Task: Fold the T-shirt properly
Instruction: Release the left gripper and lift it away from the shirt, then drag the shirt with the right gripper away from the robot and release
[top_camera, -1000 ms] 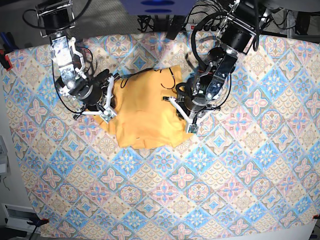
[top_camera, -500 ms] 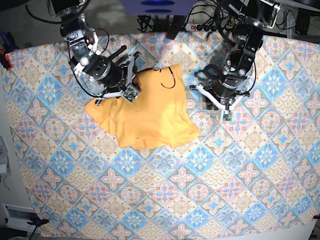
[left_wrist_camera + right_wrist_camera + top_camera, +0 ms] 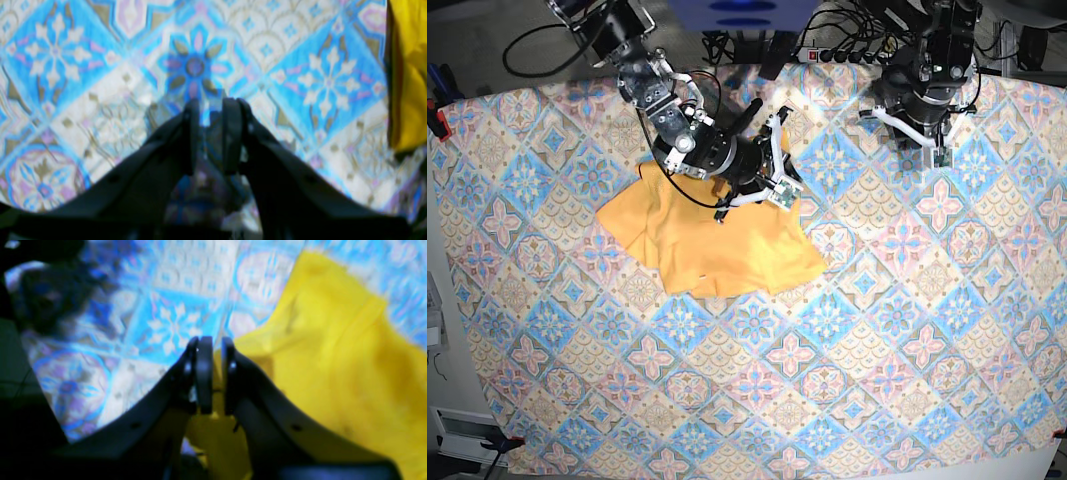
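We see the T-shirt [image 3: 712, 245] bunched on the desk [image 3: 897, 330]. Our right tool [image 3: 213, 373] is above it, shut and empty; our left tool [image 3: 210, 133] is nearly closed, empty, well apart.

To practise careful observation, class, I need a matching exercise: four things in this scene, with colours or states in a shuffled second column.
1. T-shirt
2. left gripper
3. right gripper
4. tablecloth

A. blue-pink patterned
B. above bare pattern, holding nothing
C. yellow-orange, rumpled
D. above yellow fabric, holding nothing

Pairs: 1-C, 2-B, 3-D, 4-A
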`<control>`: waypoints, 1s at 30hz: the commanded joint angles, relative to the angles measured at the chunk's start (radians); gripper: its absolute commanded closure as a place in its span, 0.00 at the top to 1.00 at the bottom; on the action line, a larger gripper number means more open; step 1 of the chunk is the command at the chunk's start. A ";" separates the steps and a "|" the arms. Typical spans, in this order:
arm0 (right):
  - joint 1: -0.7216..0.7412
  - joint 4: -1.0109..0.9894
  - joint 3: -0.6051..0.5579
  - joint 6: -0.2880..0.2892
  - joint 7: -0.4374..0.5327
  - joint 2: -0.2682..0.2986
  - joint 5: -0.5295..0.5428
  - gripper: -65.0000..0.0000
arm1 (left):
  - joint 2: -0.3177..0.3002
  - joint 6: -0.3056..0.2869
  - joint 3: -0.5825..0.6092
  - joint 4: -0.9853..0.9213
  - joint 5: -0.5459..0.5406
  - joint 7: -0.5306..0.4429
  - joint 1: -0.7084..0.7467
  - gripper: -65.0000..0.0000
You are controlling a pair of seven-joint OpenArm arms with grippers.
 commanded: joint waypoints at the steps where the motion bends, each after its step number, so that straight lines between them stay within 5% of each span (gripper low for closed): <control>1: 0.032 -0.005 0.001 0.003 0.026 -0.029 0.014 0.07 | -0.007 0.000 -0.003 0.026 0.001 -0.018 0.021 0.17; 11: 0.086 -0.254 0.010 0.003 0.051 -0.134 0.014 0.07 | 0.029 0.000 0.003 0.093 0.001 -0.018 0.100 0.17; 18: 0.118 -0.435 0.011 0.000 0.178 -0.136 0.014 0.07 | 0.030 0.000 0.004 0.093 0.001 -0.015 0.101 0.17; 30: 0.190 -0.469 0.192 0.000 0.184 -0.078 0.013 0.07 | 0.030 -0.003 0.004 0.090 0.001 -0.015 0.100 0.17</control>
